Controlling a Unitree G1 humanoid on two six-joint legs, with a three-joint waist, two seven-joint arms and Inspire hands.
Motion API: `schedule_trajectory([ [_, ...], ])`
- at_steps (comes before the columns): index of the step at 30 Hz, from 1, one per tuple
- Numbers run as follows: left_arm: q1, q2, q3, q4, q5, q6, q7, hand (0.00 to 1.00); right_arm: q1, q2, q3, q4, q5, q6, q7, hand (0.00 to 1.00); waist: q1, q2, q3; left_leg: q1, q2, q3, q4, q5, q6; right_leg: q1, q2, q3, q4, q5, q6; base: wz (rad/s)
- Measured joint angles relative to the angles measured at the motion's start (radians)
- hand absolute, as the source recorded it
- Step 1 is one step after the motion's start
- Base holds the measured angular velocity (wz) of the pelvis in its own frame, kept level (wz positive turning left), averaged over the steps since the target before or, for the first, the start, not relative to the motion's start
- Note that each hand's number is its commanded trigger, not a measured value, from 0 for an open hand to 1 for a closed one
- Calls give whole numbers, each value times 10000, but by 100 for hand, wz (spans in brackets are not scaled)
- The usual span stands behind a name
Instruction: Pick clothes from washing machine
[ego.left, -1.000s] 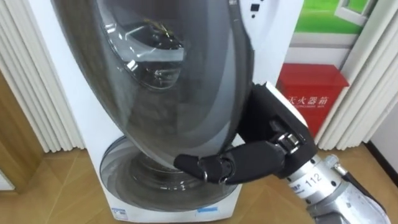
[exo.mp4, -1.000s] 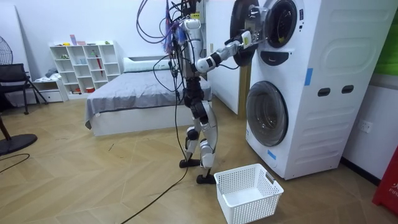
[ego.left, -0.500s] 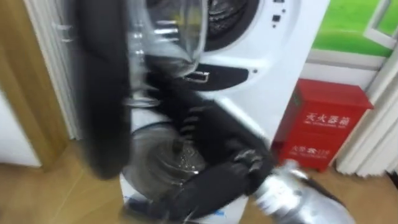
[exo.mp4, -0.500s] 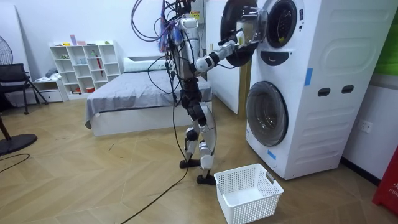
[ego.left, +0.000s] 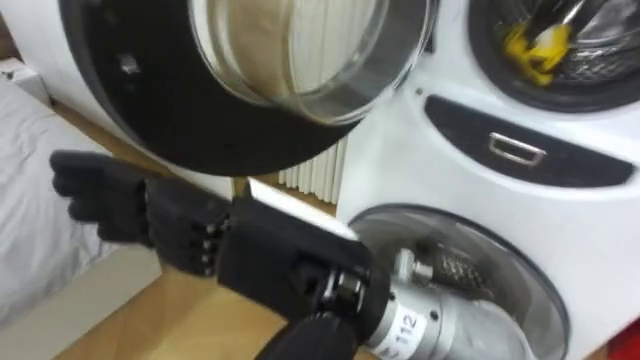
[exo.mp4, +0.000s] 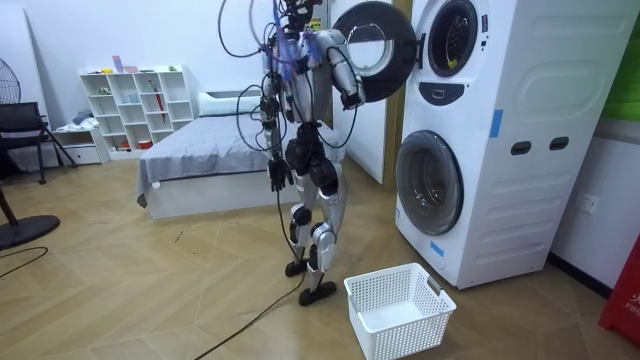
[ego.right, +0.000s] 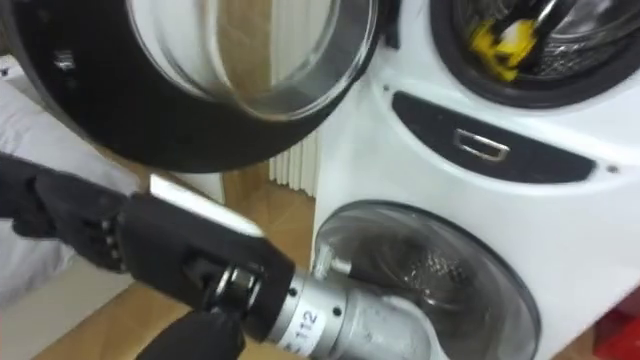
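Clothes (ego.left: 533, 47): yellow, inside upper drum (ego.left: 600, 55), door (ego.left: 170, 110) open | right hand (ego.left: 190, 228): fingers relaxed, holding nothing

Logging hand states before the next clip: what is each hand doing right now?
Left hand: hangs at the robot's side; cannot be told.
Right hand: open, holding nothing, below the open washer door.

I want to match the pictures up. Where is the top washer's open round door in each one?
Left eye view: the top washer's open door is at the upper left.
Right eye view: the door is at the upper left again.
Room view: the door is at top centre, standing out from the stacked washers.
Shared landmark: the lower washer's round door, below and to the right of it.
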Motion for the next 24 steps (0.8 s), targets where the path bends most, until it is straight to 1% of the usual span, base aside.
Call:
schedule_trajectory([
  [1,-16,-24,4,1,-46,-3,1,0,0,15,0,0,0,10,-19,0,10,-25,22,74,-21,61,2,-82,32,140,-63,-129,-179,43,25,-20],
  [3,-113,-86,7,-8,-29,-2,5,0,-5,-1,1,0,0,81,-124,0,1,-23,29,226,-21,68,3,-193,61,375,-75,-192,-382,107,65,-25],
  [7,-53,-71,7,-18,-10,13,109,0,-6,-44,2,0,0,116,-420,0,-17,-13,48,531,-26,78,0,-387,103,709,-96,-204,-704,145,113,-27],
  [9,-36,-71,3,-55,-36,13,117,0,-6,-101,0,7,6,116,-543,0,-17,-13,69,589,-18,233,-45,-397,111,708,-92,-154,-700,149,120,-17],
  [12,49,-68,4,-62,-45,12,122,0,-6,-217,-18,7,6,114,-698,0,-122,9,84,641,-22,256,-80,-398,111,712,-92,-84,-711,169,152,-13],
  [14,81,-69,49,-65,-44,9,121,0,-6,-271,-52,10,0,114,-726,0,-265,26,96,639,-20,344,-80,-398,110,710,-95,-70,-733,169,153,-6],
  [16,80,-67,82,-29,-89,7,121,0,24,-306,-112,12,-58,112,-836,0,-308,42,107,668,-18,459,-80,-399,110,711,-92,44,-820,169,153,-19],
  [17,66,-73,100,-19,-105,7,121,0,40,-312,-122,11,-129,110,-879,0,-307,53,115,675,-15,468,-80,-401,112,710,-94,21,-838,169,153,-23],
  [18,35,-126,207,7,-112,7,121,0,120,-341,-189,11,-376,110,-928,0,-396,87,138,700,-7,488,-78,-406,109,704,-91,12,-832,170,152,-8],
  [19,30,-211,341,3,-113,7,122,0,237,-455,-383,9,-624,111,-925,0,-593,140,173,692,0,491,-78,-418,107,707,-85,-21,-827,172,149,0],
  [20,30,-244,384,3,-113,10,122,0,286,-484,-502,0,-747,111,-943,0,-665,172,192,684,10,504,-79,-435,106,706,-77,-40,-824,172,149,5],
  [21,62,-270,409,4,-107,22,122,0,407,-570,-736,-8,-878,111,-1034,0,-803,252,213,678,64,530,-77,-530,102,691,-20,-47,-825,184,130,-5],
  [22,81,-273,440,9,-101,49,122,0,578,-645,-981,-14,-1200,113,-1119,0,-894,308,215,665,124,560,-68,-645,79,657,52,21,-825,206,115,-11],
  [24,133,-302,608,31,-98,135,141,0,873,-712,-1379,-20,-1970,123,-1186,0,-1050,287,187,592,137,632,-52,-645,78,540,68,79,-821,221,114,-14],
])
